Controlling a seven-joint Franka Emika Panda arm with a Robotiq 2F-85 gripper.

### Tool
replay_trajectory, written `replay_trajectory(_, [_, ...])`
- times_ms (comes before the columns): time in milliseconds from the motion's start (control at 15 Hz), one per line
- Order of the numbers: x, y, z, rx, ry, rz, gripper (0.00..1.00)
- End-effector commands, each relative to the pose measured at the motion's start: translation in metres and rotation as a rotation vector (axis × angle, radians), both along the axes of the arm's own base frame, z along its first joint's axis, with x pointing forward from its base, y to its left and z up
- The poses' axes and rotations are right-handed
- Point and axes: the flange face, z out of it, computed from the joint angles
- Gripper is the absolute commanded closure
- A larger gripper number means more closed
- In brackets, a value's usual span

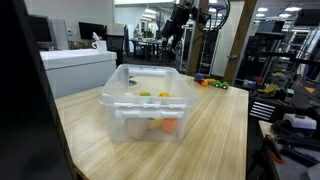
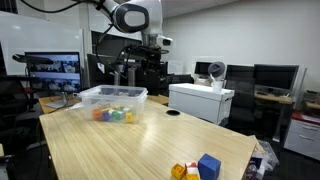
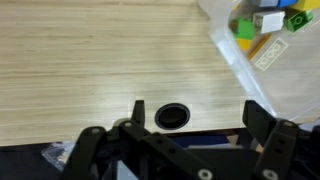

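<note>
Jaws were released and empty above the surface (image 3: 80,60), clear bin (image 3: 228,50) sat upper right in the wrist view with coloured blocks (image 3: 262,24) already inside, loose blocks (image 2: 196,168) lay outside, lower right in an exterior view.

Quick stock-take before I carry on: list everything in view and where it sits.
Table: one, light wood, fills the scene.
Bin: one, clear plastic, on the table.
Blocks in bin: several; yellow, orange, green; bin floor.
Loose blocks: a few; blue, yellow, red; table corner away from bin.
Cable hole: one, black, in tabletop beside bin.
Cabinet: one, white, next to the table.
Pincer: one, black, open and empty, above the cable hole.
</note>
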Motion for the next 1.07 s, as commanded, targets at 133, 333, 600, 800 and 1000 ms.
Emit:
replay_trajectory(133, [-0.006,-0.067,-0.006,-0.066,0.031,-0.253,0.00])
replay_trajectory(333, [-0.027,-0.099,-0.006,-0.108,0.049,-0.363,0.00])
replay_trajectory(600, [-0.049,-0.148,-0.013,-0.175,0.023,-0.509,0.00])
replay_trajectory(800, [-0.058,-0.179,-0.022,-0.207,0.015,-0.607,0.00])
replay_trajectory(1000, [-0.057,-0.173,-0.021,-0.184,0.025,-0.566,0.00])
